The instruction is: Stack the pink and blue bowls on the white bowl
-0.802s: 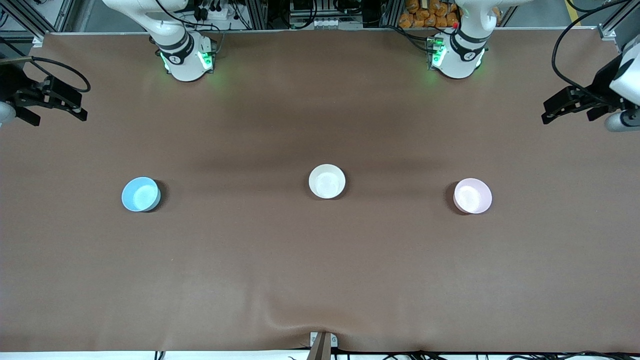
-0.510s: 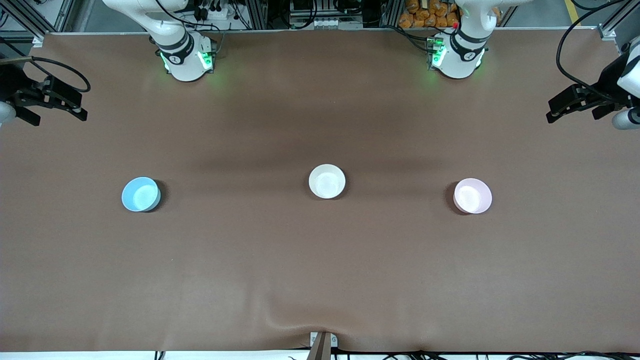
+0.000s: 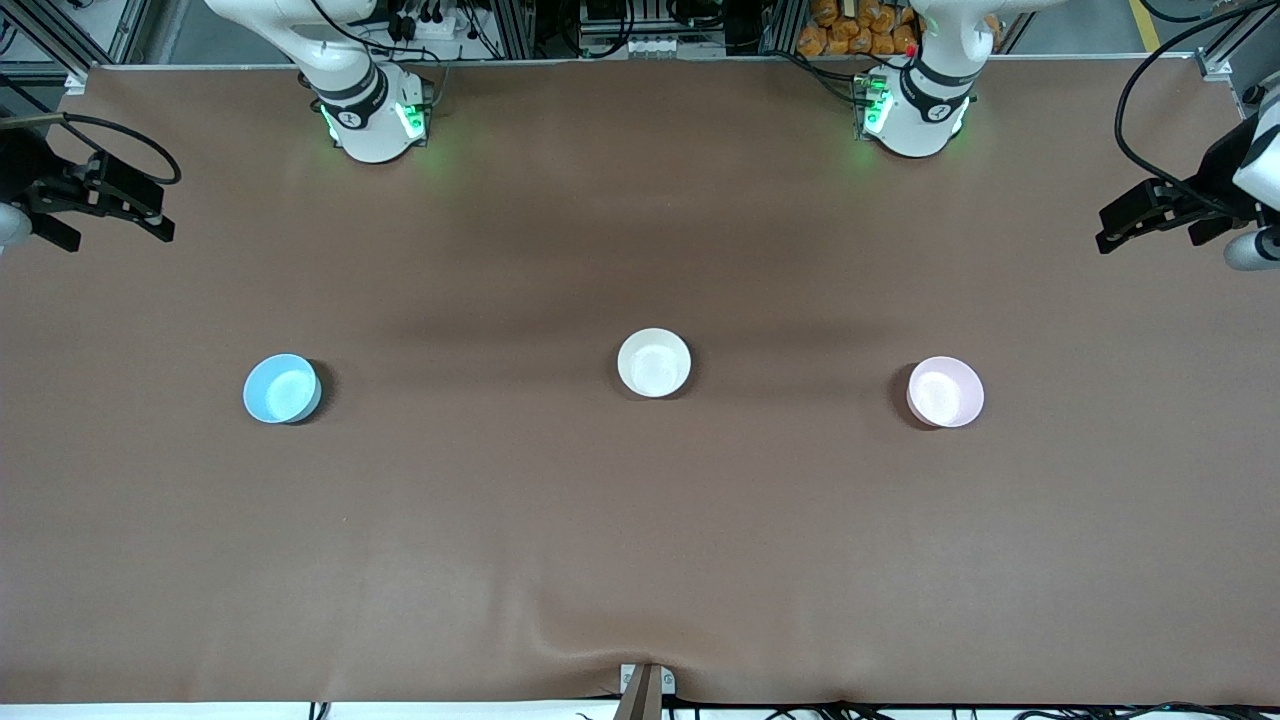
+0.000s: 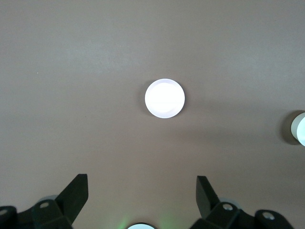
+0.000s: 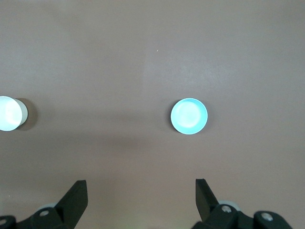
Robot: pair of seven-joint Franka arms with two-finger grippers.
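On the brown tabletop (image 3: 640,550) the white bowl (image 3: 654,362) sits at centre, blue bowl (image 3: 282,388) at 9 o'clock, pink bowl (image 3: 945,391) at 3 o'clock, all upright, round, no long axis. Left tool (image 3: 1150,215) and right tool (image 3: 110,205) hover wide open and empty over the tabletop's ends; nothing is stacked, so next comes descending onto a coloured bowl's rim

Place: robot lab | Signs: two fixed arm bases (image 3: 372,120) on brown-covered table (image 3: 640,520), aluminium frame rails (image 3: 520,25), loose cables (image 3: 130,150)
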